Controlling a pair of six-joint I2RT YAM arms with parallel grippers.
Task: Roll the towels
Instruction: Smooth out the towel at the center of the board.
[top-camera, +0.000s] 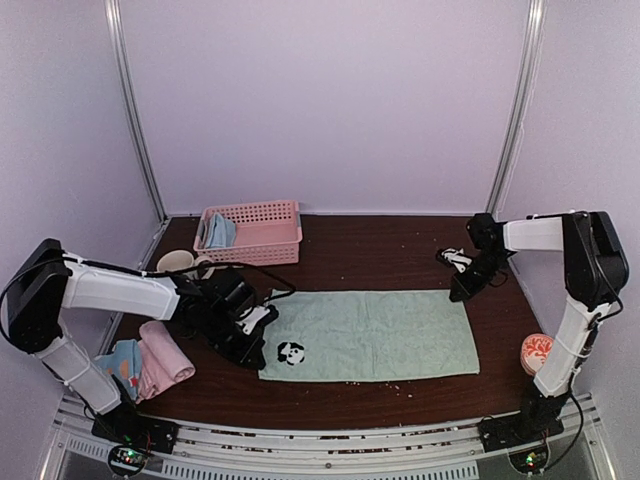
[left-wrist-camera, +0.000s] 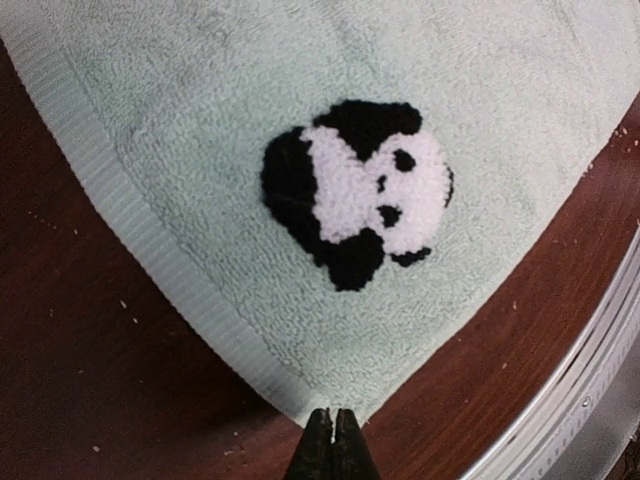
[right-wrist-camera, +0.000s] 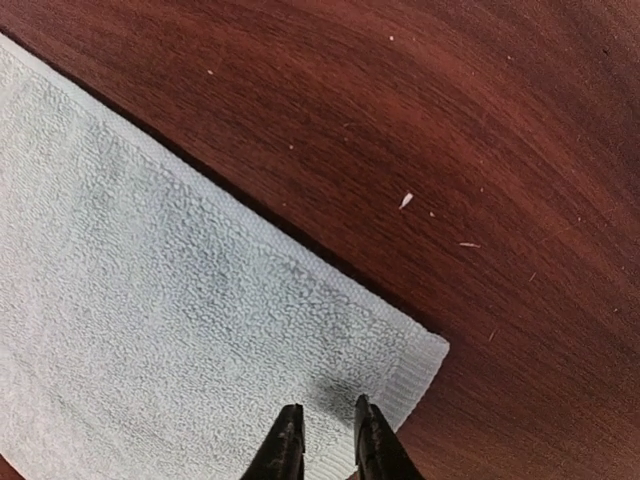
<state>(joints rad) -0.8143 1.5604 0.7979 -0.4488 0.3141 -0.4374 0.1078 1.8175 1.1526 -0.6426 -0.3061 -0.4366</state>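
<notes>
Our left pincer (left-wrist-camera: 332, 430) is fully closed, nipping the near-left corner of the green towel (top-camera: 380, 335) beside its panda patch (left-wrist-camera: 360, 190). Our right pincer (right-wrist-camera: 327, 412) stands slightly parted, gripping nothing, over the far-right corner. The towel lies spread across the desk (top-camera: 380, 255); a pink towel (top-camera: 165, 362) lies further left.
</notes>
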